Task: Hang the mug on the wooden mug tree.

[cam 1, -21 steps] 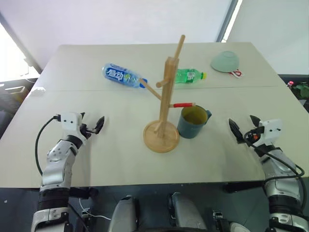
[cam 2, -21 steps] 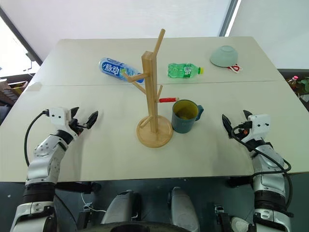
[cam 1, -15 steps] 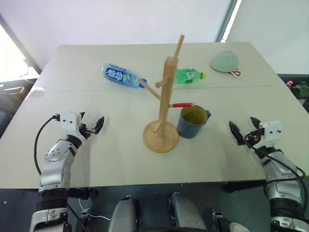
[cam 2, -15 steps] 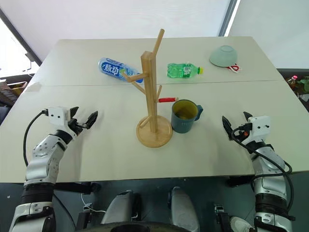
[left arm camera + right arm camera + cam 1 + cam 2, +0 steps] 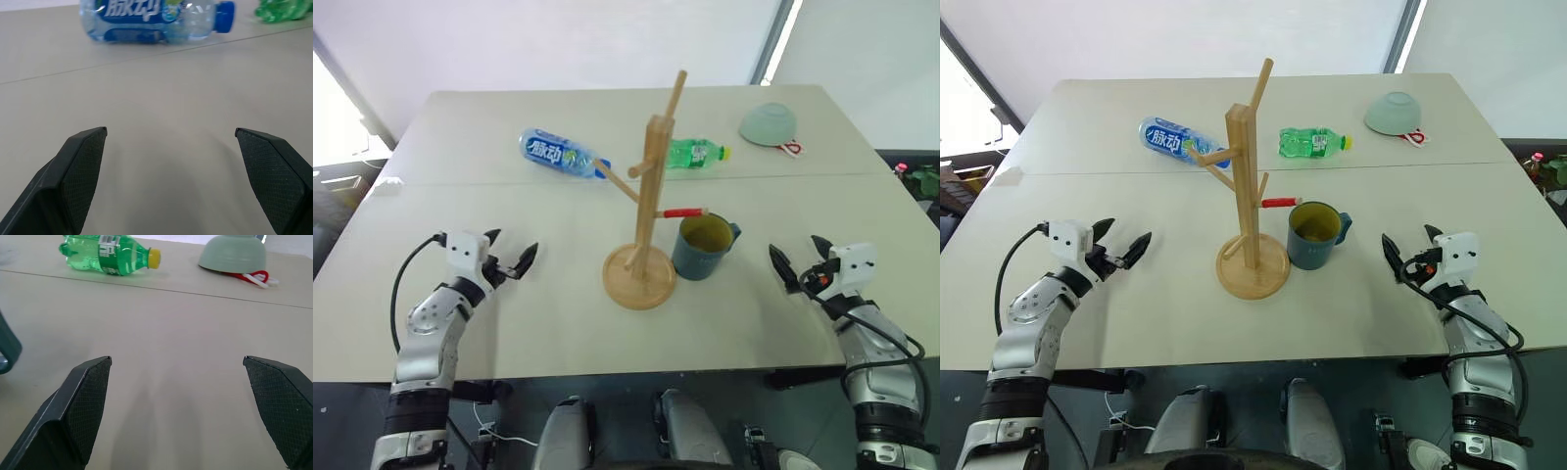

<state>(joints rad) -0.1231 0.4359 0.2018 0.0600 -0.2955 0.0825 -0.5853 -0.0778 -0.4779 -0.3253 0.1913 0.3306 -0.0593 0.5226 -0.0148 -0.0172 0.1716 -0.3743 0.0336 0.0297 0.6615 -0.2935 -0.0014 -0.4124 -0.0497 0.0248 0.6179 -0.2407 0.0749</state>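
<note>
Dark slate-blue mug (image 5: pixel 705 247) sits upright beside the light-wood mug tree (image 5: pixel 644 225)'s base. Both our grippers, left (image 5: pixel 512 266) and right (image 5: pixel 797 264), gape wide, empty. Looks rigid, slick-glazed; we'd pinch the rim.

Blue-labelled bottle (image 5: pixel 563 154), green bottle (image 5: pixel 695 154), upturned pale bowl (image 5: pixel 770 124), table (image 5: pixel 509 304)

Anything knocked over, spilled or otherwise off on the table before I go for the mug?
Two bottles lie on their sides behind the wooden mug tree: a blue-labelled one and a green one. The pale green bowl sits upside down at the far right. No spill visible. The mug stands upright beside the tree's base.
</note>
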